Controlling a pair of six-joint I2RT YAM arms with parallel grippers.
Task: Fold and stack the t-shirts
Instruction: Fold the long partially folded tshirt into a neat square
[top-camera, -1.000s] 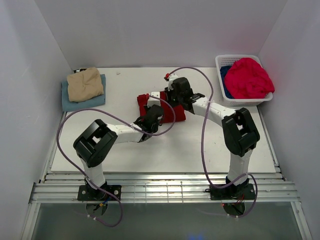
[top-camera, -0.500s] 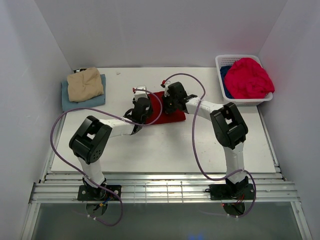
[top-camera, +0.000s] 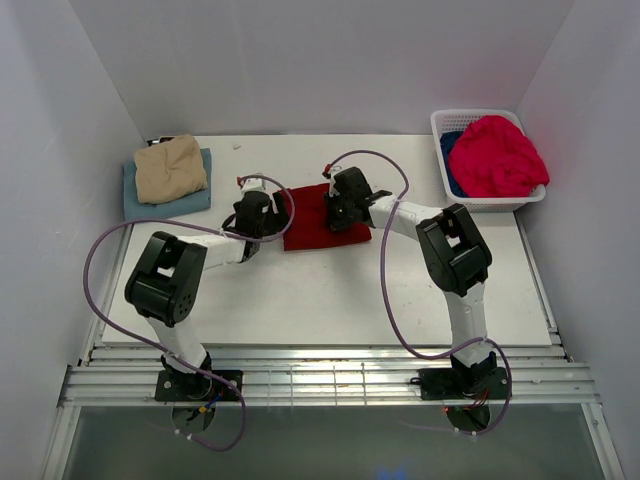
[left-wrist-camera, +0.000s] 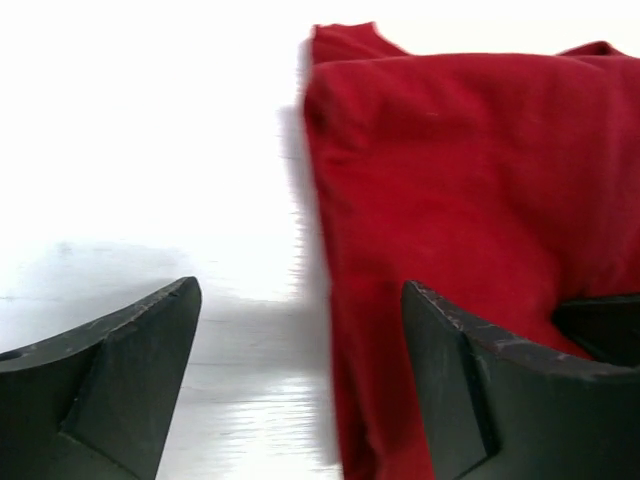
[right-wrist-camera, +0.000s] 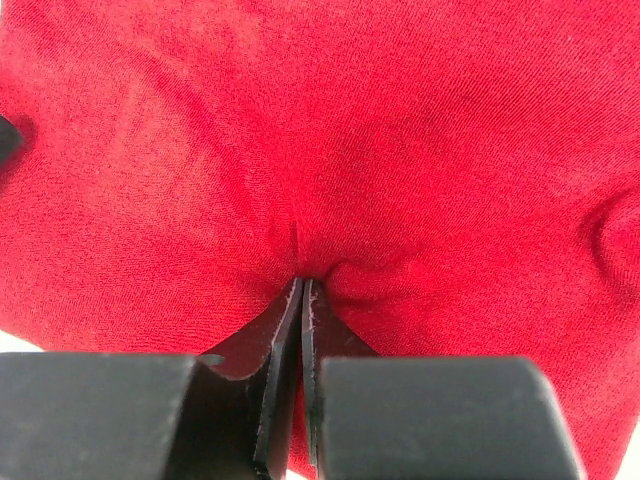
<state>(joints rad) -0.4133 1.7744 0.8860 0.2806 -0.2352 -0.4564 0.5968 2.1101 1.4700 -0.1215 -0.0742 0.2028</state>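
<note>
Folded dark red t-shirt (top-camera: 312, 222) lies mid-surface (top-camera: 300, 295); right gripper (right-wrist-camera: 302, 287) has jaws clenched on it, left gripper (left-wrist-camera: 300, 300) has jaws released beside it. Tan t-shirt (top-camera: 170, 168) is stacked on light blue t-shirt (top-camera: 140, 206) far left. Pinkish-red t-shirt (top-camera: 497, 155) and deep blue t-shirt (top-camera: 451, 163) wait unfolded in the basket (top-camera: 470, 116).

Right end effector (right-wrist-camera: 301, 300) pinched closed on dark red t-shirt (right-wrist-camera: 330, 130), cloth puckered at fingertips

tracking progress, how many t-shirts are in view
5: dark red shirt mid-table; tan shirt on the light blue shirt, far left; pinkish-red shirt over the deep blue shirt in the basket, far right. Others may be hidden in the basket.
</note>
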